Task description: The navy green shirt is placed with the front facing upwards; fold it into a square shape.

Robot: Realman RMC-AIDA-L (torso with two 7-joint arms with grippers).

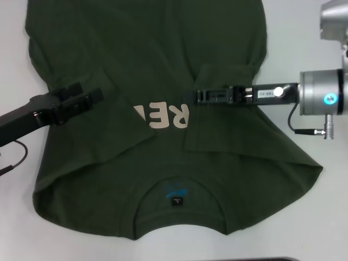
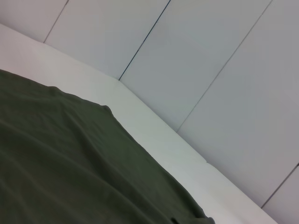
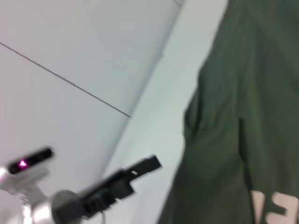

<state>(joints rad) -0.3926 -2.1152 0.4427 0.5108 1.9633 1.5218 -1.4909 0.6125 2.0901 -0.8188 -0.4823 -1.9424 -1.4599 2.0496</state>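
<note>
The navy green shirt [image 1: 109, 43] lies front up on the white table, with its collar [image 1: 179, 187] and black tag [image 1: 177, 202] at the near edge. Both sides are folded inward, so only part of the cream lettering [image 1: 163, 115] shows between the flaps. My left gripper [image 1: 92, 97] hovers over the left flap, just left of the letters. Coming in from the right, my right gripper [image 1: 197, 96] sits low over the inner edge of the right flap. The left wrist view shows shirt cloth [image 2: 56, 163], white table and pale wall panels. The right wrist view shows the shirt [image 3: 243, 93] and the left gripper [image 3: 152, 162].
Bare white table [image 1: 16, 228] shows at the near left, near right and far right of the shirt. Pale wall panels [image 2: 210, 56] rise beyond the table's far edge. A thin dark strip [image 1: 272, 259] lies at the table's near edge.
</note>
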